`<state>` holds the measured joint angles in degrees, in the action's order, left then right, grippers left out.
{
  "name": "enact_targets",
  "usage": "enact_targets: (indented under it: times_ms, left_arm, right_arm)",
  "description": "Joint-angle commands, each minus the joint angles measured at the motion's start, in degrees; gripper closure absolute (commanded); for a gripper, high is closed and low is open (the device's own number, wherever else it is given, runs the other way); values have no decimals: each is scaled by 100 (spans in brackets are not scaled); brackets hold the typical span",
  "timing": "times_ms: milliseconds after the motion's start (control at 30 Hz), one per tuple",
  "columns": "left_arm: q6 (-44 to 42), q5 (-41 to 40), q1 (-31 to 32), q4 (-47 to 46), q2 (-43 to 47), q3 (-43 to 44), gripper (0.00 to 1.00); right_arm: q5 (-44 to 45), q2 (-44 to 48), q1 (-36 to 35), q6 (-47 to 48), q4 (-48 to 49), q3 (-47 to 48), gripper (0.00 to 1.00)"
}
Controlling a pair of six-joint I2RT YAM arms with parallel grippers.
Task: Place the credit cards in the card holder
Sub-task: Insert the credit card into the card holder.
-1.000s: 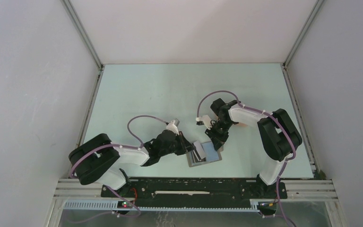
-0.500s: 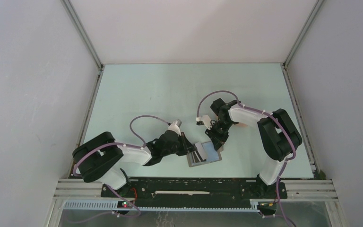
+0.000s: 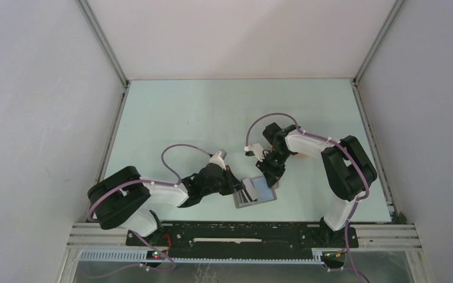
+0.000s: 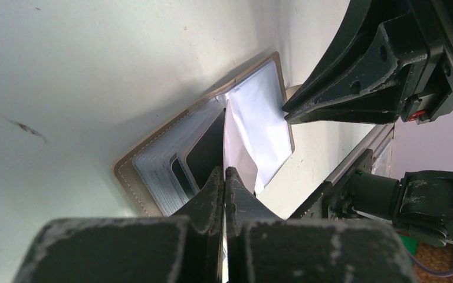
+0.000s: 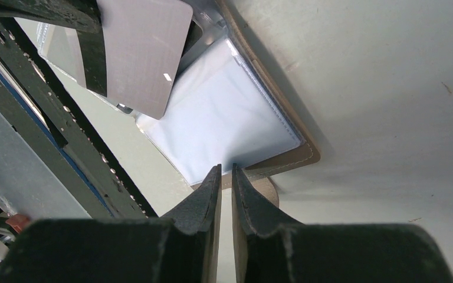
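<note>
Clamping pale plastic card (image 5: 144,53) over grey folding card holder (image 4: 153,177), frame centre: left gripper (image 4: 225,174) | right gripper (image 5: 226,174) at holder rim, grasp unclear

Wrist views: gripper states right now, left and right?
Left gripper: closed, holding a credit card.
Right gripper: jaws nearly together at the card holder edge; cannot tell whether it grips it.

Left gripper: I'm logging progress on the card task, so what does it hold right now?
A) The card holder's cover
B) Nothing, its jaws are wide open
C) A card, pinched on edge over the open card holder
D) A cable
C: in the left wrist view the left gripper is shut on a thin pale card standing on edge over the open card holder.
</note>
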<state>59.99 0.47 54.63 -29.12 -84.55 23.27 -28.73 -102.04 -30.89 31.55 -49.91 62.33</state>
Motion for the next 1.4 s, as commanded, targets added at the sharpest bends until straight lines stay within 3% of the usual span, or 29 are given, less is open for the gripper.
enact_targets:
  times_ms: [0,700,1367]
  left_arm:
    - [-211,-187,30,437,-4,280,100]
    - [-37,286,188,247,-422,461,100]
    - [205,146,181,1262,-656,819,100]
  right_arm:
    - [30,104,-61,-50,-44,181,81]
    - [18,131,-48,-61,-36,175,79]
    - [19,174,-39,-56,-43,179,78]
